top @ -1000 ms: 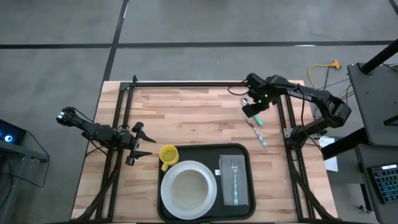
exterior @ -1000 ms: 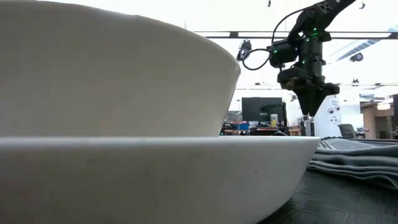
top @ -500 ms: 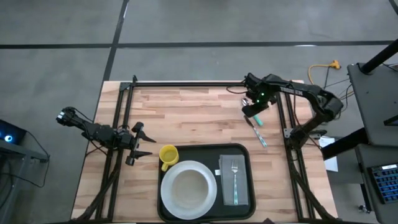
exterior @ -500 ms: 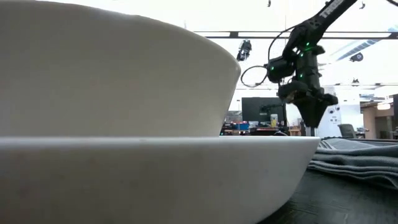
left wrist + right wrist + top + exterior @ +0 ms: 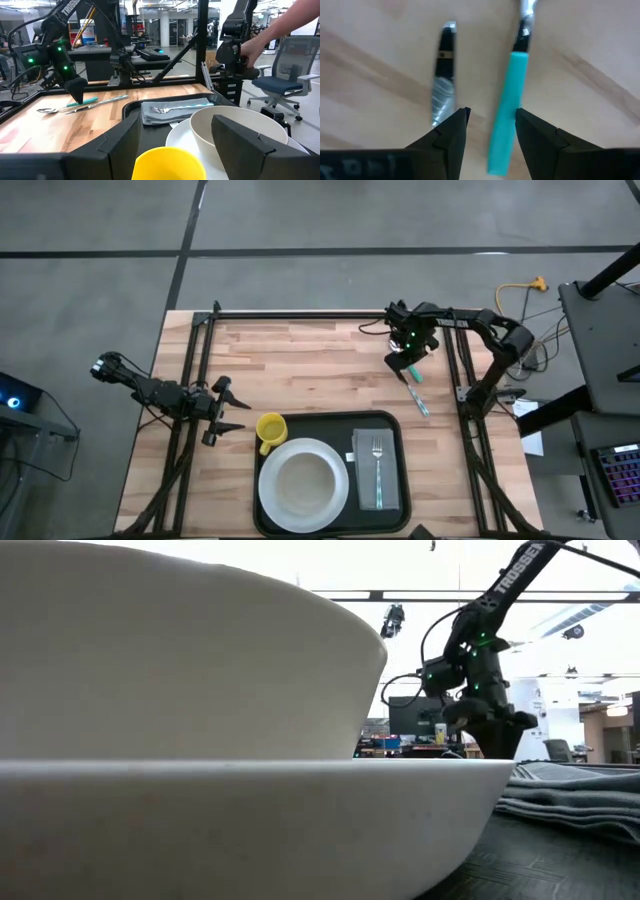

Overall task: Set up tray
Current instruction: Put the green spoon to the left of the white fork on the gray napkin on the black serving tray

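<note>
wooden slat table (image 5: 300, 370) on a grey floor, framed by black rails, seen from above. at its near edge lies the tray (image 5: 392, 430), a large black rectangle with rounded corners. on the tray sits a white plate (image 5: 335, 500) with a white bowl (image 5: 303, 485) in it, and beside them a folded grey napkin (image 5: 368, 450) carrying a fork (image 5: 377, 465). a yellow mug (image 5: 270, 429) stands at the tray's far left corner, touching the rim.

the left arm lies low and stretched along the table's left side, its left gripper (image 5: 232, 416) pointing toward the mug with fingers spread wide and empty. the right arm reaches in from the right, bent at the elbow, the right gripper (image 5: 403, 366) tilted down over the bare wood beyond the tray.

only the right wrist view shows its dark fingers (image 5: 447, 132) parted, one on each side of a teal-handled utensil (image 5: 507, 107) lying flat, not pinching it; a second utensil with a pale patterned handle (image 5: 444, 65) lies just beside. the left wrist view shows a spoon bowl (image 5: 46, 110) on the wood and alone shows a person's hand (image 5: 255, 45) behind the table. the low view is mostly filled by plate and bowl
</note>
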